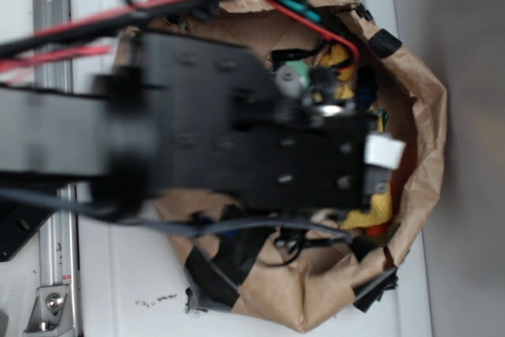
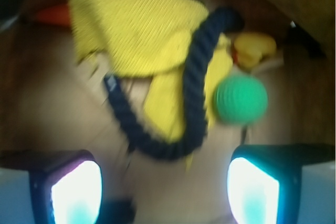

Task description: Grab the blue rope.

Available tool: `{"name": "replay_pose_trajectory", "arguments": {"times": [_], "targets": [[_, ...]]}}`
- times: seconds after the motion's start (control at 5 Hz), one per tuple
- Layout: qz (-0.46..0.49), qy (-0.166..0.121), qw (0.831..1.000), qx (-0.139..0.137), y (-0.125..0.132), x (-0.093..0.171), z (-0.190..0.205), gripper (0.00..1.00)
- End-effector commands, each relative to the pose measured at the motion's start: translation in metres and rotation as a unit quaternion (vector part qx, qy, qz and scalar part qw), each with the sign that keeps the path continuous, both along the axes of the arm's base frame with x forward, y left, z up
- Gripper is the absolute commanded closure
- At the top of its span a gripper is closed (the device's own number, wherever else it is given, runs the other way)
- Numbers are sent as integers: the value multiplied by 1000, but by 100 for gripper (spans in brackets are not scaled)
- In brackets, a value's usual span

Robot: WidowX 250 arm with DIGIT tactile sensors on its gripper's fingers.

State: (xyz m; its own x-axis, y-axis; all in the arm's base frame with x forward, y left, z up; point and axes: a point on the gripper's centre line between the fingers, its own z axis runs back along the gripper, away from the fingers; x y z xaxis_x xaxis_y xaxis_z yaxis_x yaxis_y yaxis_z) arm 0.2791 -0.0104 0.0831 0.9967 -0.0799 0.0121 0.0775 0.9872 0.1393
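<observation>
In the wrist view the blue rope point(image 2: 191, 85), a thick dark navy twisted cord, curves in a U over a yellow cloth point(image 2: 136, 30) on the brown paper floor. One end, with a brighter blue cap, lies at the left point(image 2: 110, 82). My gripper point(image 2: 164, 190) is open, its two glowing fingertips point(image 2: 76, 192) wide apart just below the rope's bend, with nothing between them. In the exterior view the black arm point(image 1: 260, 140) covers the inside of the paper bag point(image 1: 418, 116), and most of the rope is hidden there.
A green ball point(image 2: 240, 99) rests beside the rope on the right. A yellow toy point(image 2: 254, 48) and an orange piece point(image 2: 52, 14) lie further back. The bag's brown paper walls rise on all sides. Red and black cables point(image 1: 158, 5) run over the arm.
</observation>
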Motion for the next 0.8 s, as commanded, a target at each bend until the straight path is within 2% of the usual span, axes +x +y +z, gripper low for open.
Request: {"name": "replay_pose_trajectory", "arguments": {"times": [0.0, 0.2, 0.6], "targets": [[2, 62, 998, 9, 30, 6, -32, 0], [14, 57, 998, -16, 28, 6, -34, 100], [0, 86, 996, -36, 15, 13, -58, 100]]}}
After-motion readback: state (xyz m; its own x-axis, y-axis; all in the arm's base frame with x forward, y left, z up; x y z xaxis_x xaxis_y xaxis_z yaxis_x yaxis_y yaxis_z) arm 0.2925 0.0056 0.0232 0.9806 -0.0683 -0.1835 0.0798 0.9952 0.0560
